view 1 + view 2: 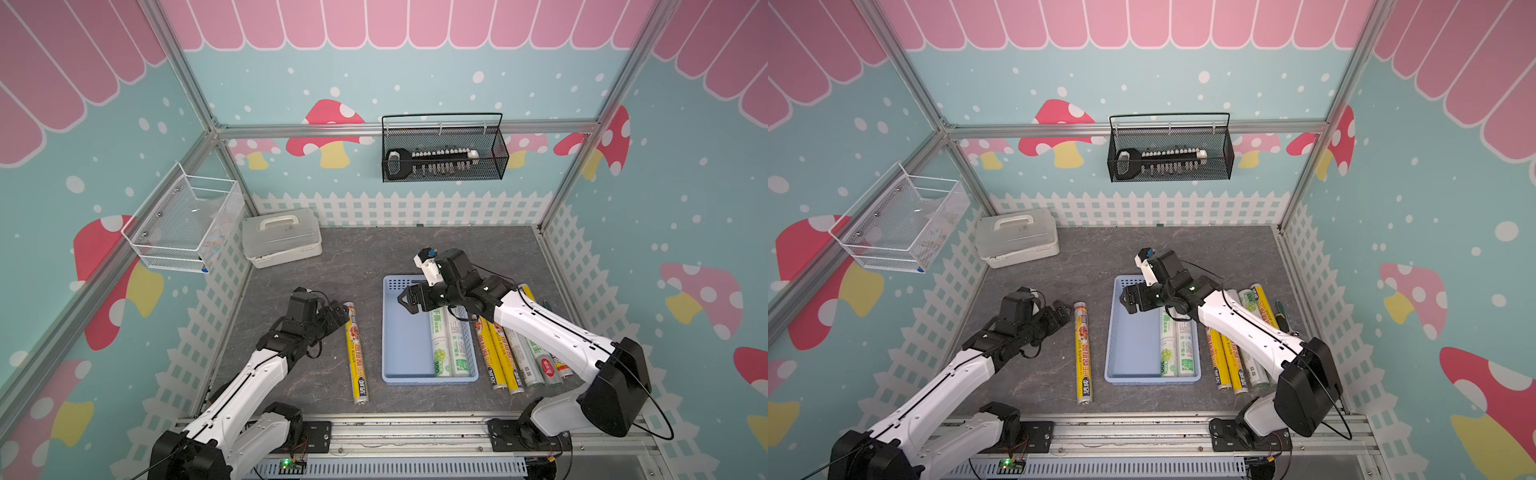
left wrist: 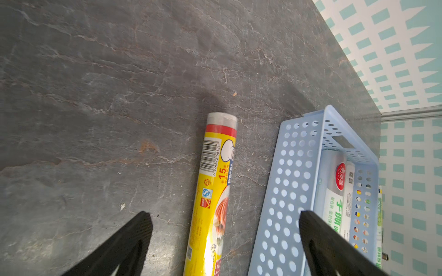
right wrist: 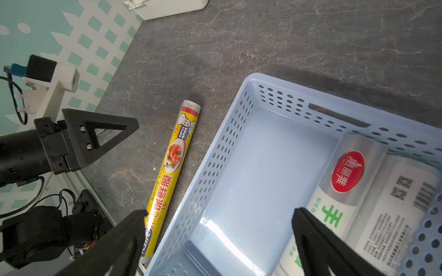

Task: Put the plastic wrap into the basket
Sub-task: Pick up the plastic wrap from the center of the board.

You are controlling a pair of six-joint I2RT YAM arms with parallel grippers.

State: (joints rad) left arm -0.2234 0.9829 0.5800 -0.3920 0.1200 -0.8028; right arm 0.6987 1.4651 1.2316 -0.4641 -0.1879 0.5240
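**Operator:** What lies nearest?

**Spotter:** Nearest you, one yellow roll [image 1: 356, 353] of plastic wrap lies free on the surface [image 1: 316, 382], just left of the basket [image 1: 415, 379]. Two white rolls [image 1: 449, 345] already lie inside along its right wall. More rolls [image 1: 503, 357] sit on the surface to its right.

**Operator:** And farther out?

**Spotter:** Your left end effector [image 1: 340, 312] is spread wide and empty beside the yellow roll's far end. Your right end effector [image 1: 406, 300], also wide and empty, hangs over the basket's far part.

**Operator:** So which step?

**Spotter:** Picking up the yellow roll, I'd judge. You need to straddle it, close, lift, then lay it lengthwise in the basket's empty left half. Move the right end effector clear first.
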